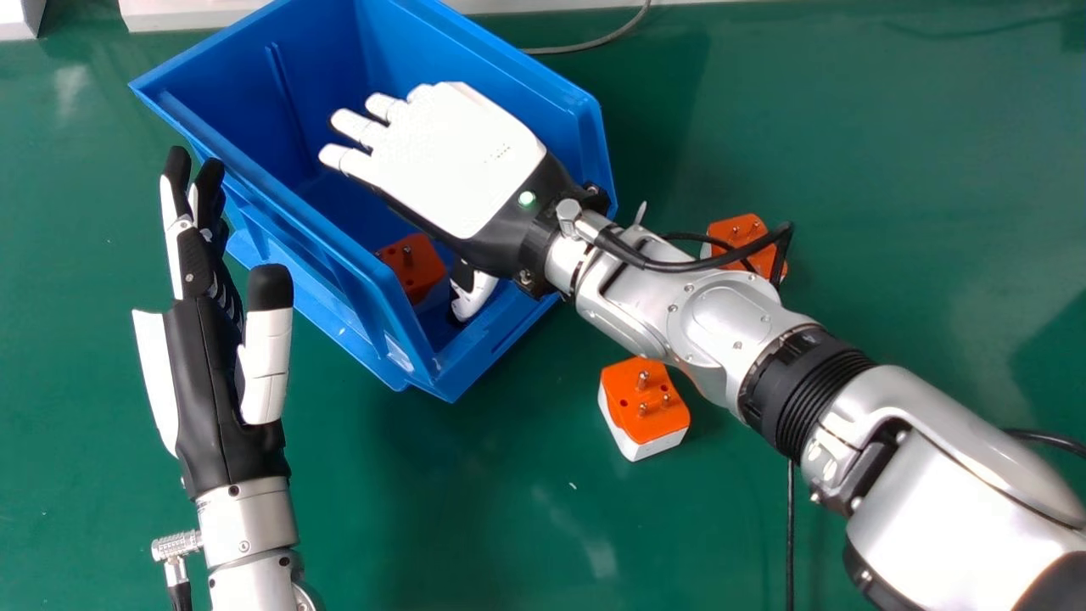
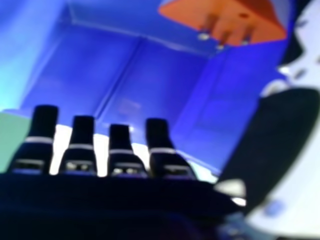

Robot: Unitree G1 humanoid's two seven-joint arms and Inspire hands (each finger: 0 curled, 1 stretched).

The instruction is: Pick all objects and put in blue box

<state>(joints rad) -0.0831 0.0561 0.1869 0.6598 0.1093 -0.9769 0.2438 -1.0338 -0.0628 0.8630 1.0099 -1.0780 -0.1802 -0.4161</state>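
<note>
right hand (image 1: 462,161) over 1 box (image 1: 293,199) | 2 plugs (image 1: 642,403) outside | seemingly 1 inside

The right arm (image 1: 717,318) slants in from 4 o'clock, right hand (image 1: 454,161) palm down, relaxed fingers (image 1: 352,127) toward 10. Left hand (image 1: 204,373), at 9 o'clock, points straight toward 12.

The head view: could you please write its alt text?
The robot's open right hand is over a blue box holding an orange plug adapter; a second and third lie on the green table; the left hand is beside the box.
</note>
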